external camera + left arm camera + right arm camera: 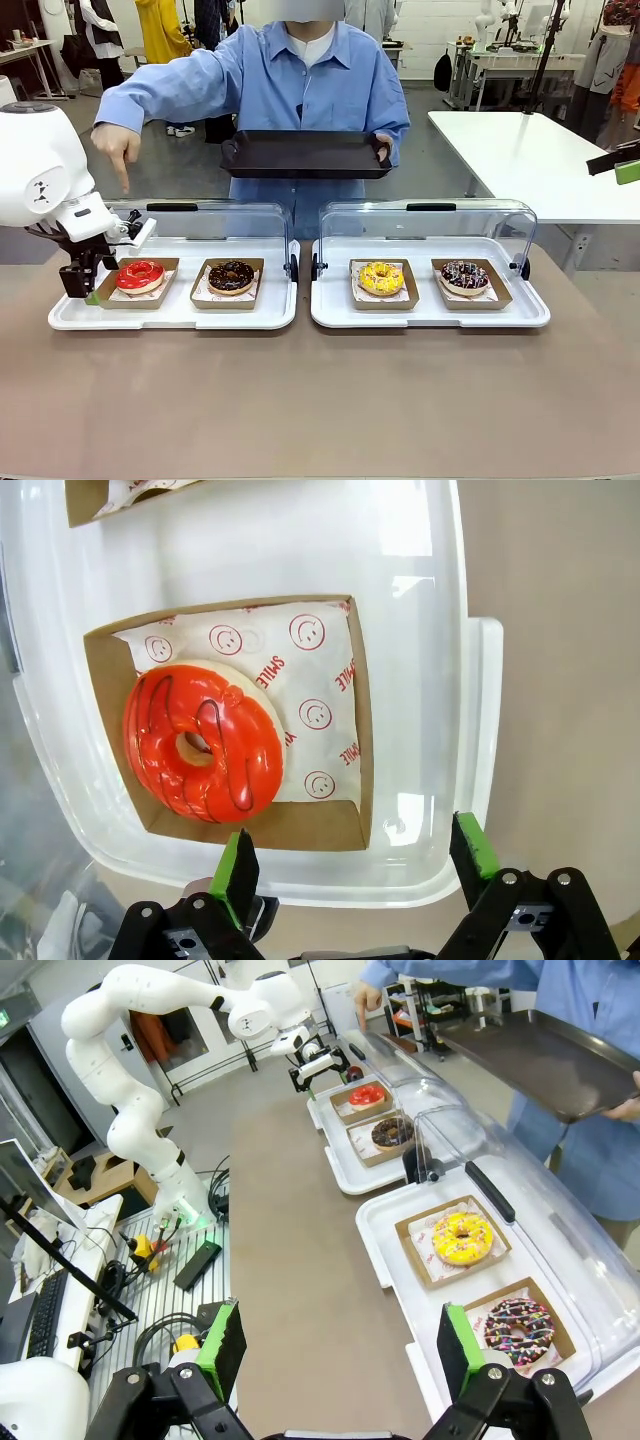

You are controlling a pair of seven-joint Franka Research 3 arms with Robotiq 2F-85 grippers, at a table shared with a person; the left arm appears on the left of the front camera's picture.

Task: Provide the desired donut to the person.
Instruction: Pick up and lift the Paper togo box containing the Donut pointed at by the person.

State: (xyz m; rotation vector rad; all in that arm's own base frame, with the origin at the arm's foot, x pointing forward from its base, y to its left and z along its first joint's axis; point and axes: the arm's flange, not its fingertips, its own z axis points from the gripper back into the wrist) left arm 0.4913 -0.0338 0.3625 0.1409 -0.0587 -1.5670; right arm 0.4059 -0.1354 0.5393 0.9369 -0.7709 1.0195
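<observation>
Person's hand (120, 150) points at the red-iced donut (140, 274), leftmost on the left white tray (180, 312); my left jaws hang wide and empty just left of its card tray (360, 730), right jaws wide, well apart.

Three viewpoints on one table (320, 400).
Front: fixed at the robot's side, facing across toward the person (310, 90). Left wrist: close, straight down on the red donut (203, 742). Right wrist: high, far back, looking along both white trays (375, 1250) toward that same donut.
</observation>
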